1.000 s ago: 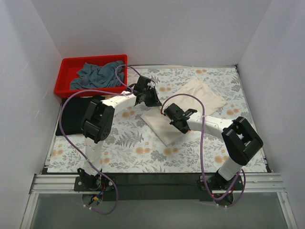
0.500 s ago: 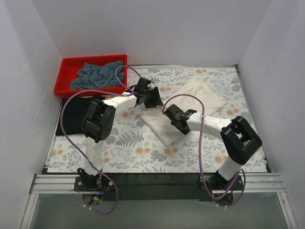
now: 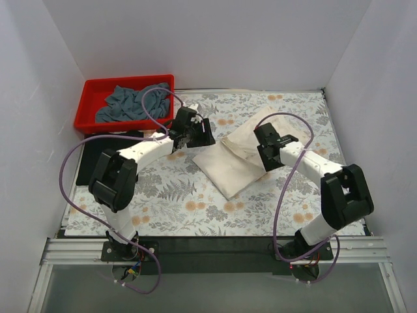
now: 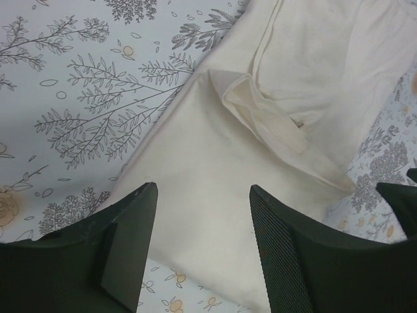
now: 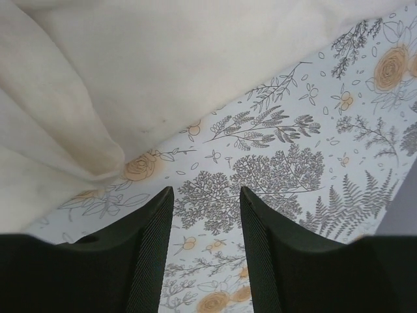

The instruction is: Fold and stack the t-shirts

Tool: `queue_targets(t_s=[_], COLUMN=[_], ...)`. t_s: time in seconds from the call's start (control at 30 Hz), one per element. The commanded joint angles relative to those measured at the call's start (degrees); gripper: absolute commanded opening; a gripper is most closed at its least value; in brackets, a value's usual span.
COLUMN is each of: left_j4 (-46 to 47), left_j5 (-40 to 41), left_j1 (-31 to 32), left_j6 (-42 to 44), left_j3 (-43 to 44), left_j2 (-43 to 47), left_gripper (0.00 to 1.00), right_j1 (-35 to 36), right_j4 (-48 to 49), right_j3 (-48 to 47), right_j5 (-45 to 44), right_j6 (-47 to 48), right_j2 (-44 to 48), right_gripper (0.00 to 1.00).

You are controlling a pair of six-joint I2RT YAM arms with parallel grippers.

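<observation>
Cream-white t-shirt [image 3: 233,173], the largest of three, lies partly folded at the centre-right of the floral tablecloth [image 3: 176,189], one end spread toward the far right corner and a loose flap doubled over near its middle. The left gripper [image 3: 201,134] hangs over the shirt's left end with its jaws apart and nothing between them; its wrist camera shows the shirt and bare tablecloth below. The right gripper [image 3: 269,156], jaws likewise parted and empty, is next to the garment's middle, its fingers [image 5: 153,248] over bare tablecloth just beside the shirt's edge. A black t-shirt [image 3: 91,160] lies flat at the table's left edge. A slate grey-blue t-shirt [image 3: 127,104] sits crumpled in a red bin [image 3: 81,107] at the far left corner.
</observation>
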State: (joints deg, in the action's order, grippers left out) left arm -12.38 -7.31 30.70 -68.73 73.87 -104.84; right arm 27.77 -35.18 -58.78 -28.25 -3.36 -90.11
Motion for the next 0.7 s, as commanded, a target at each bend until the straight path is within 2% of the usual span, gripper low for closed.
queue_targets(t_s=[0.0, 0.07, 0.1, 0.17, 0.2, 0.3, 0.47, 0.67], left_j4=[-0.71, -0.8, -0.89, -1.24, -1.33, -1.42, -1.94, -2.56], left_j5=[2.48, 0.55, 0.2, -1.12, -1.39, -1.65, -1.74, -1.92], left_j1=[-0.11, -0.11, -0.2, -0.11, -0.2, -0.11, -0.11, -0.11], left_j6=[4.39, 5.71, 5.89, 6.85, 7.03, 7.38, 7.47, 7.12], left_j3=[-3.02, -3.38, -3.38, -3.03, -2.76, -2.67, -3.02, -4.52], left_j2=[2.8, 1.92, 1.48, 0.69, -0.1, -1.68, -3.71, -5.81], left_gripper=[0.54, 0.51, 0.49, 0.39, 0.37, 0.3, 0.27, 0.27], right_j1=[-1.75, -1.93, -1.84, -1.84, -1.84, -1.84, -2.45, -10.0], right_j4=[-0.86, 0.98, 3.69, 7.56, 11.32, 17.66, 22.07, 26.64], right_j3=[-3.53, -2.83, -2.31, -0.9, 0.24, 1.83, 2.18, 5.95], right_j5=[10.02, 15.56, 21.68, 28.83, 35.74, 45.61, 49.6, 50.05], right_j6=[-5.43, -5.7, -6.05, -5.96, -6.31, -7.19, -6.66, -6.84], right_j2=[4.67, 7.29, 8.18, 10.29, 10.47, 9.69, 2.5, -2.7], right_gripper=[0.43, 0.42, 0.42, 0.41, 0.41, 0.41, 0.41, 0.4])
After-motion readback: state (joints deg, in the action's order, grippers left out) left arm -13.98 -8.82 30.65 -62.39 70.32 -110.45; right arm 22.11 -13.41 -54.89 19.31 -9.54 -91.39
